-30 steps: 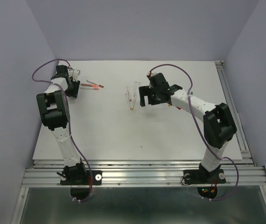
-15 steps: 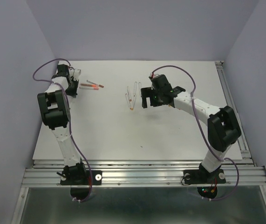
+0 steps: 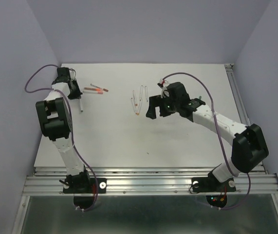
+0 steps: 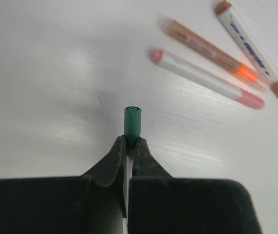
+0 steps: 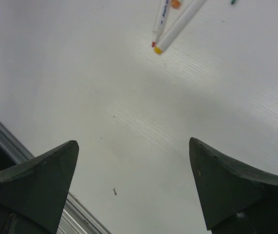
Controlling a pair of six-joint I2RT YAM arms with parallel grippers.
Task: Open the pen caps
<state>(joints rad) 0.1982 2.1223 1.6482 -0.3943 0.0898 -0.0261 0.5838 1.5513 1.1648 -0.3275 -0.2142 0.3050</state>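
My left gripper is shut, its tips pinching the base of a green pen cap that sticks out ahead of them. A white pen body runs back between the jaws. From above, that white pen body shows just below the left gripper at the table's far left. Three capped pens lie nearby: pink, orange and brown. My right gripper hangs open and empty over bare table, close to a cluster of pens.
Two white pen ends, one yellow-tipped and one red-tipped, lie beyond my right gripper. A metal rail shows at the lower left of the right wrist view. Purple walls enclose the white table.
My left gripper has shut on the green-capped pen and shifted slightly; the white pen body now shows beneath it. The right arm has swung outward, its gripper still open.
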